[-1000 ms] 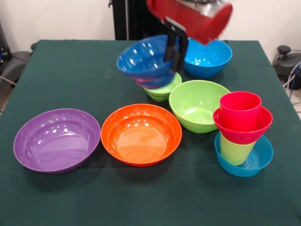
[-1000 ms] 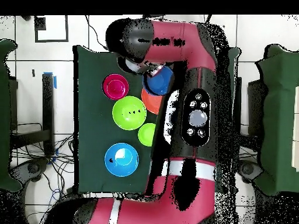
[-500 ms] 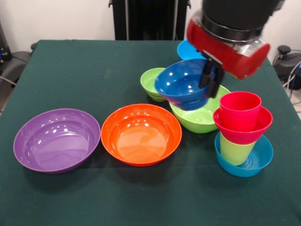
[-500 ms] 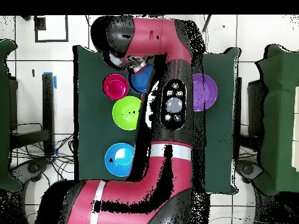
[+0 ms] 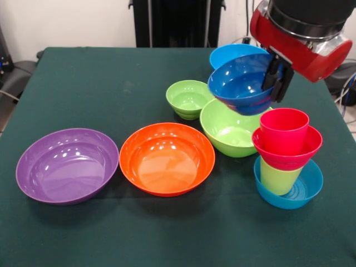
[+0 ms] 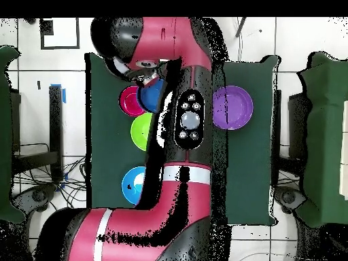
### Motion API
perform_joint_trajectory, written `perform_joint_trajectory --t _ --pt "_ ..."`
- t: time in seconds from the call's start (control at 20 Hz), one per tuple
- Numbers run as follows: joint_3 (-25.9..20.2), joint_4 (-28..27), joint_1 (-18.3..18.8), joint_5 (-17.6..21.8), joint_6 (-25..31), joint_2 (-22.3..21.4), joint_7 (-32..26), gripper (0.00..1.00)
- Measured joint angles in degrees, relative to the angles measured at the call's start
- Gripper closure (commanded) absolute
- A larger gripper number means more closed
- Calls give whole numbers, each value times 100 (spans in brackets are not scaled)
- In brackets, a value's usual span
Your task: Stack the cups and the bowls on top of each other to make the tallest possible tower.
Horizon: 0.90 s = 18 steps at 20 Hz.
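The tower [image 5: 286, 158] stood at the right side of the green tabletop [image 5: 100, 94] in the front view. At its bottom sat a teal-blue bowl [image 5: 303, 192]. A lime-green cup [image 5: 277, 177] stood inside that bowl. A red bowl [image 5: 287, 150] rested on the green cup, and a red cup [image 5: 284, 129] stood inside the red bowl. That made four pieces in the tower: two bowls and two cups.

The gripper [image 5: 277, 82] hung just above and behind the tower. Its black fingers [image 5: 272, 75] were pinched on the rim of a dark-blue bowl [image 5: 239, 83]. That bowl was up in the air, tilted, with nothing in it. It hung over the big lime-green bowl [image 5: 231, 125] and close beside the red cup, but I could not tell if it touched the cup. In the overhead view the dark-blue bowl [image 6: 151, 96] showed right next to the red top of the tower [image 6: 130, 100], partly under the arm.

Five more bowls sat on the tabletop, all with nothing inside. The big lime-green one sat just beside the tower. A small lime-green bowl [image 5: 189, 99] sat near it. A light-blue bowl [image 5: 228, 54] sat behind, partly hidden by the held bowl. An orange bowl [image 5: 167, 158] sat in the middle, and a purple bowl [image 5: 67, 165] sat beside it on the left.
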<state>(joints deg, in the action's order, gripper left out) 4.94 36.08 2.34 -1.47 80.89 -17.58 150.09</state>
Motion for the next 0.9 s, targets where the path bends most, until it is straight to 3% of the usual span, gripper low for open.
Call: perform_joint_trajectory --t 0.4,0.9 --pt "238 56 -30 -287 -15 -72 1 100" --pt "462 932 -334 -707 -810 -514 71 100"
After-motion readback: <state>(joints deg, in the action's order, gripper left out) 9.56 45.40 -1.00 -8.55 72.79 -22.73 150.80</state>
